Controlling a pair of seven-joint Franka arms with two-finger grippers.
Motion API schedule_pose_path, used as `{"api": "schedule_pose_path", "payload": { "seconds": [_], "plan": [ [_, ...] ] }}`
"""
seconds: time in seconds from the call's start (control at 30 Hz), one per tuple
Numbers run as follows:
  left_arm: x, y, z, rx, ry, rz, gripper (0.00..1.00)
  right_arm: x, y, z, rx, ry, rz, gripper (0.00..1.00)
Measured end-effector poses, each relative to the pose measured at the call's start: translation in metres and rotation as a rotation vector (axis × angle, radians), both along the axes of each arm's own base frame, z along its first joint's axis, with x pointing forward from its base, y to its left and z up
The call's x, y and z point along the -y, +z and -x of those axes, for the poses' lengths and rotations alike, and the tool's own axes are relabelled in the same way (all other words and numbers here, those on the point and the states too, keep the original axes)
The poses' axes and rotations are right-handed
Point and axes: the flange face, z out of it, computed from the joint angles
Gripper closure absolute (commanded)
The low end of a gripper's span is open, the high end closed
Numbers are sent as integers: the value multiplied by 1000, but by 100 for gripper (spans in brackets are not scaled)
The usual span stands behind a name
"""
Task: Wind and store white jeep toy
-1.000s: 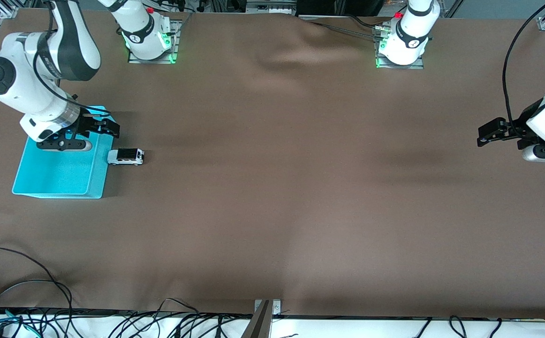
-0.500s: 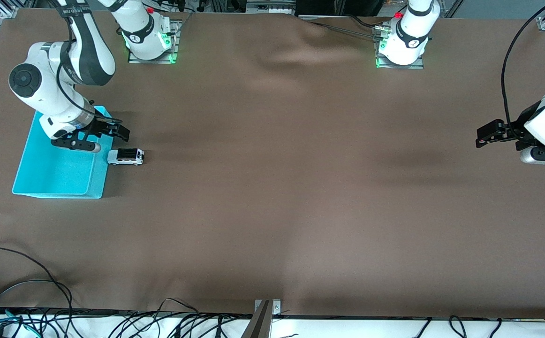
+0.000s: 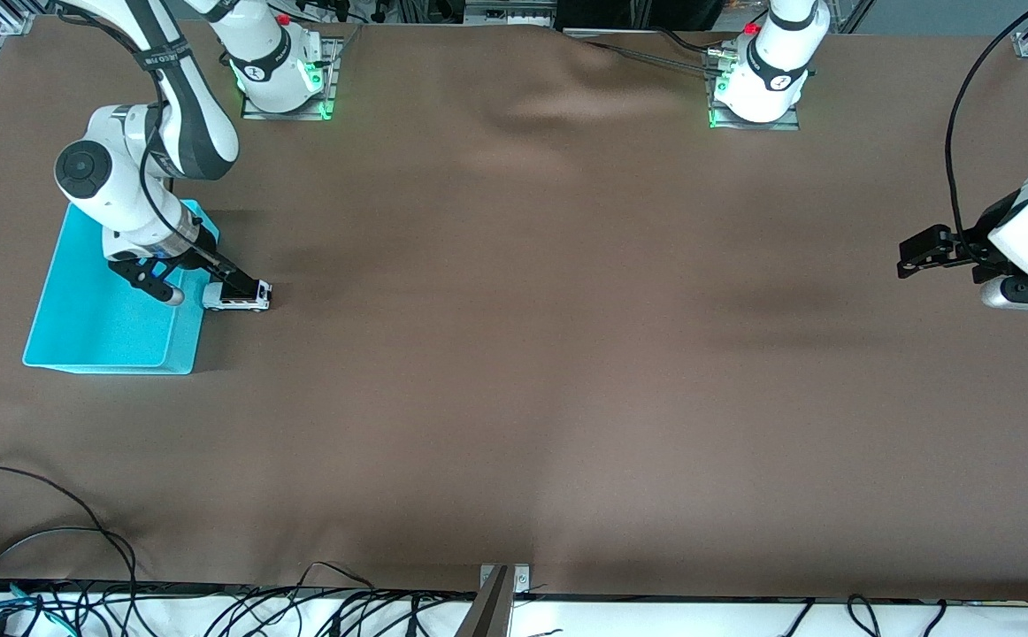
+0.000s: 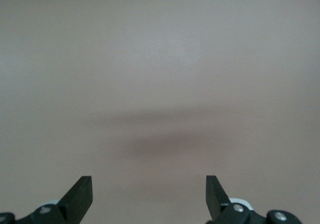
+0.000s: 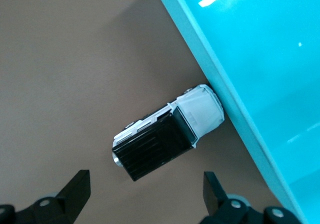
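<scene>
The white jeep toy (image 3: pixel 239 300) stands on the brown cloth, its nose against the outer wall of the cyan bin (image 3: pixel 98 327). It has a black ribbed roof panel in the right wrist view (image 5: pixel 167 138), where the bin's wall (image 5: pixel 235 79) also shows. My right gripper (image 3: pixel 235 285) is open and hovers just over the jeep, empty. My left gripper (image 3: pixel 914 254) is open and empty, waiting above bare cloth at the left arm's end of the table; in the left wrist view (image 4: pixel 148 196) only cloth lies under it.
The brown cloth (image 3: pixel 532 354) has a wrinkled ridge near the arm bases. Cables (image 3: pixel 54 566) lie along the table edge nearest the front camera. A metal bracket (image 3: pixel 496 593) sits at the middle of that edge.
My right gripper has moved from over the cyan bin toward the jeep and now hovers over it. The jeep and the left arm have not moved.
</scene>
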Motion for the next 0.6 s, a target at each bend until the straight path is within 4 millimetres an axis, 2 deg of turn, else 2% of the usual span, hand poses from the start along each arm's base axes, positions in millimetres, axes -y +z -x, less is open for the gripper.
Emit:
{"api": "schedule_pose_path", "payload": {
  "seconds": [0.6],
  "plan": [
    [0, 0, 0, -3, 0, 0, 0, -11, -23, 5, 22, -375, -8, 0]
  ]
}}
